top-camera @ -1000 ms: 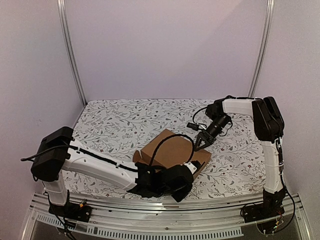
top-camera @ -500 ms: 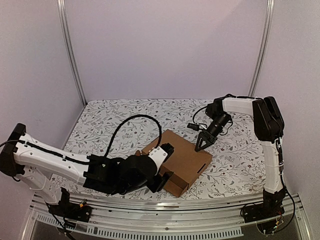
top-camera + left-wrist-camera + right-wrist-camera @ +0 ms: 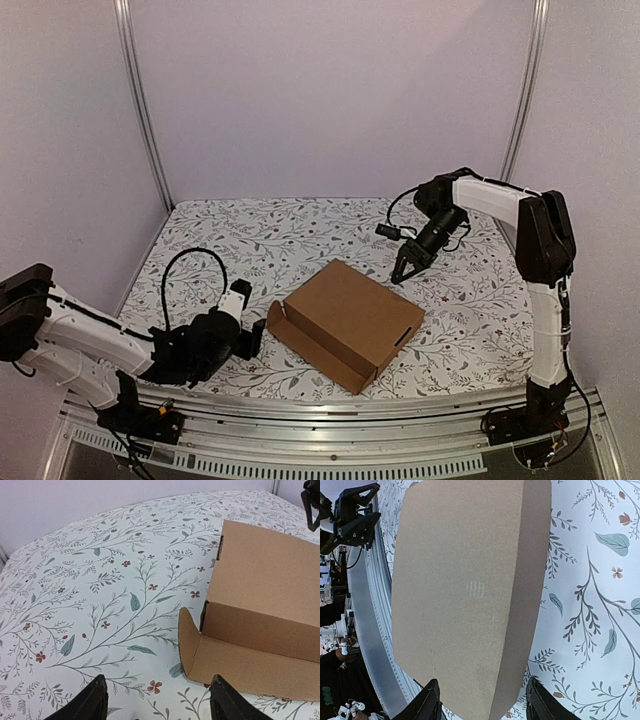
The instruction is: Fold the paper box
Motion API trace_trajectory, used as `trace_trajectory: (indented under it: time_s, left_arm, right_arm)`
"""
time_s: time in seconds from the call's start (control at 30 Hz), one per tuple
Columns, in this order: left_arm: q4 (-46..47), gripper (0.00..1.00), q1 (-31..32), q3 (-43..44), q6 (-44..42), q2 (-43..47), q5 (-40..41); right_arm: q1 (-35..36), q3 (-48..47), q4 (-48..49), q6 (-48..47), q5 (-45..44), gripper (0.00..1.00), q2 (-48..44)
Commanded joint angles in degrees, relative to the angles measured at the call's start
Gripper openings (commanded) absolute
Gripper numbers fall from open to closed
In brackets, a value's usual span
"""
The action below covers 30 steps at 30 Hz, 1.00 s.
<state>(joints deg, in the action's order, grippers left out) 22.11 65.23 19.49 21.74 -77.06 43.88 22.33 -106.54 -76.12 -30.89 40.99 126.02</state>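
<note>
The paper box [image 3: 350,318] lies in the middle of the table, brown, its lid down flat. A rounded side flap [image 3: 188,639] sticks out at its near left corner. My left gripper [image 3: 252,336] rests low over the cloth just left of that flap, open and holding nothing. In the left wrist view its fingertips [image 3: 95,695] frame bare cloth, and the paper box [image 3: 270,595] fills the right. My right gripper [image 3: 404,270] hangs over the box's far right corner, open and empty. From the right wrist, the box lid [image 3: 465,590] lies below the right gripper [image 3: 485,704].
A floral cloth [image 3: 250,240] covers the table. Two metal posts [image 3: 145,110] stand at the back corners before pale walls. A metal rail [image 3: 330,440] runs along the near edge. The right arm's cable [image 3: 392,228] loops beside its wrist.
My left arm has swung off the box to the left, and its gripper has opened. My right gripper has lifted back a little from the lid.
</note>
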Motion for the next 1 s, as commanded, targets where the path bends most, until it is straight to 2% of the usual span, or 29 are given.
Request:
trace_trajectory:
  time_s: [0.0, 0.07, 0.13, 0.33, 0.53, 0.97]
  left_arm:
    - [16.8, 0.68, -7.0, -4.8, -3.0, -1.6, -9.1]
    - [22.0, 0.67, -9.7, -5.5, -5.5, -3.9, -15.7]
    - [22.4, 0.67, -11.8, -4.2, -6.7, -6.4, -20.5]
    - [27.4, 0.62, -15.9, -1.6, -6.4, -15.2, -29.6]
    - [30.6, 0.5, -17.2, -0.6, -5.7, -19.8, -30.7]
    - [35.5, 0.26, -17.8, -0.6, -9.8, -22.8, -35.0]
  right_arm:
    - [-0.2, -0.4, -0.6, -0.4, 0.1, 0.57, -1.6]
    - [0.0, -0.4, -0.7, -0.4, 0.6, 0.57, -1.3]
    - [0.5, -0.4, -1.0, -0.6, 0.8, 0.58, -1.3]
    - [2.2, -0.5, -0.5, -0.9, -1.0, 0.59, -1.3]
    - [2.3, -0.2, -0.4, -0.8, -0.6, 0.59, 0.2]
    - [4.6, 0.6, 0.4, -1.2, -0.2, 0.6, 2.4]
